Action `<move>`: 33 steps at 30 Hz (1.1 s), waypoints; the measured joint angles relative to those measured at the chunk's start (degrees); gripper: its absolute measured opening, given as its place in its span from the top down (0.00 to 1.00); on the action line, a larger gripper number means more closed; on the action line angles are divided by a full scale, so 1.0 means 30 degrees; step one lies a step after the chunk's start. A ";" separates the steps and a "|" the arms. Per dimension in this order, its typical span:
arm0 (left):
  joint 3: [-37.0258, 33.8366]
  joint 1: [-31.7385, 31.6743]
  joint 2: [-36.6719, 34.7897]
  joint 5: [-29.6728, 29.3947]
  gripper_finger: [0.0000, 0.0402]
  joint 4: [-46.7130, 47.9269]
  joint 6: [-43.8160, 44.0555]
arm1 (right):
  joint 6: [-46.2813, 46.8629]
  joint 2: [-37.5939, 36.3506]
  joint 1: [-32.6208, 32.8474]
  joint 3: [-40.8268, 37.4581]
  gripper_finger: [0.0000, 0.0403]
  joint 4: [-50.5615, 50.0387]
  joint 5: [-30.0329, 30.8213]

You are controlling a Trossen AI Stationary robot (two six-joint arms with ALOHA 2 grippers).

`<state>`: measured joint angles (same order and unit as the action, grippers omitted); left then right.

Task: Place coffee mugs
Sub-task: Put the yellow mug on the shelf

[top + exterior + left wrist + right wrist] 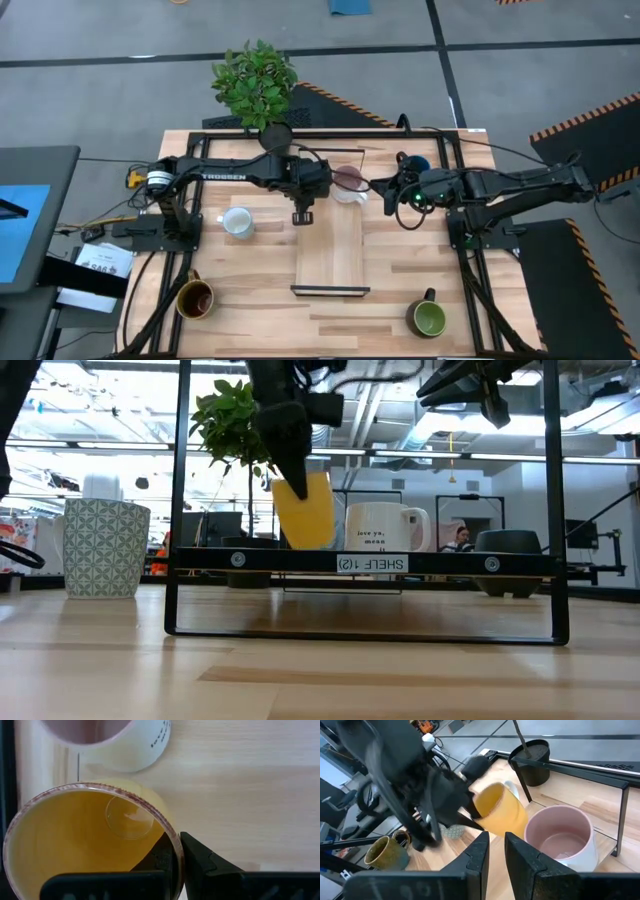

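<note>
My left gripper [176, 854] is shut on the orange mug [305, 510], over the far end of the low shelf [480, 563]. The pale pink mug [350, 182], white outside with dark lettering [385, 525], stands on its base on the shelf beside it. My right gripper [495, 851] hovers to the right of that mug, open by a narrow gap, touching nothing. The white patterned mug [238, 222], brown mug [195, 298] and green mug [428, 318] stand on the table. The dark blue mug [415, 163] sits by the right arm. My left gripper holds the orange mug by its rim [172, 832], one finger [152, 860] inside the cup and the other [205, 860] outside the wall. It comes from above, pointing down. The mug hangs tilted below the fingers, its base [310, 543] just at the shelf's top rail; whether it touches I cannot tell.
The shelf is a wooden board [330, 255] in a black metal frame, with bare board toward the near edge. A dark plant pot with a leafy plant [256, 82] stands at the far edge. A taller black frame [440, 135] runs round the table.
</note>
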<state>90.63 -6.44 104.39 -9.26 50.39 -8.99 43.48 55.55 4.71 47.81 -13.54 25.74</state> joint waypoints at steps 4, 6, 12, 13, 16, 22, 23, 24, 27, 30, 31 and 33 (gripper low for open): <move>-0.0036 0.0007 0.0541 -0.0078 0.98 0.0318 -0.0118 | 0.0002 0.0000 0.0000 -0.0015 0.78 0.0111 0.0015; -0.0029 0.0018 0.0716 -0.0044 0.98 0.0150 -0.0147 | 0.0000 -0.0007 0.0000 -0.0015 0.78 0.0191 0.0015; -0.0015 0.0029 0.0854 -0.0571 0.98 -0.0421 -0.0001 | 0.0000 0.0000 -0.0015 -0.0015 0.78 0.0248 0.0007; -0.0015 0.0022 0.0876 -0.0737 0.98 -0.0634 -0.0061 | 0.0005 -0.0002 -0.0003 -0.0015 0.78 0.0264 0.0007; -0.0015 -0.0015 0.0876 -0.1160 0.96 -0.0801 -0.0286 | 0.0003 -0.0007 0.0000 -0.0015 0.78 0.0265 0.0007; -0.0015 -0.0058 0.0869 -0.1157 0.88 -0.0821 -0.0134 | 0.0007 -0.0007 0.0000 -0.0015 0.78 0.0277 -0.0007; -0.0015 -0.0058 0.0869 -0.1144 0.86 -0.0822 -0.0140 | 0.0007 -0.0007 0.0000 -0.0015 0.78 0.0277 -0.0009; -0.0015 -0.0058 0.0869 -0.1144 0.84 -0.0822 -0.0146 | 0.0007 -0.0007 0.0000 -0.0015 0.78 0.0277 -0.0007; -0.0015 -0.0058 0.0869 -0.1126 0.77 -0.0811 -0.0140 | 0.0007 -0.0007 0.0000 -0.0015 0.78 0.0270 -0.0007; 0.0143 -0.0058 0.0869 -0.1064 0.70 -0.0599 -0.0058 | 0.0007 -0.0007 0.0000 -0.0015 0.78 0.0274 -0.0007; 0.0310 -0.0052 0.0869 -0.1064 0.68 -0.0458 -0.0005 | 0.0007 -0.0007 0.0000 -0.0015 0.78 0.0270 -0.0007; 0.0677 -0.0051 0.0861 -0.1117 0.64 -0.0454 -0.0069 | 0.0007 -0.0007 0.0000 -0.0015 0.78 0.0277 -0.0007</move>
<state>92.66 -6.59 106.98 -12.61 49.03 -9.20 43.51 55.53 4.71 47.77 -12.71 25.71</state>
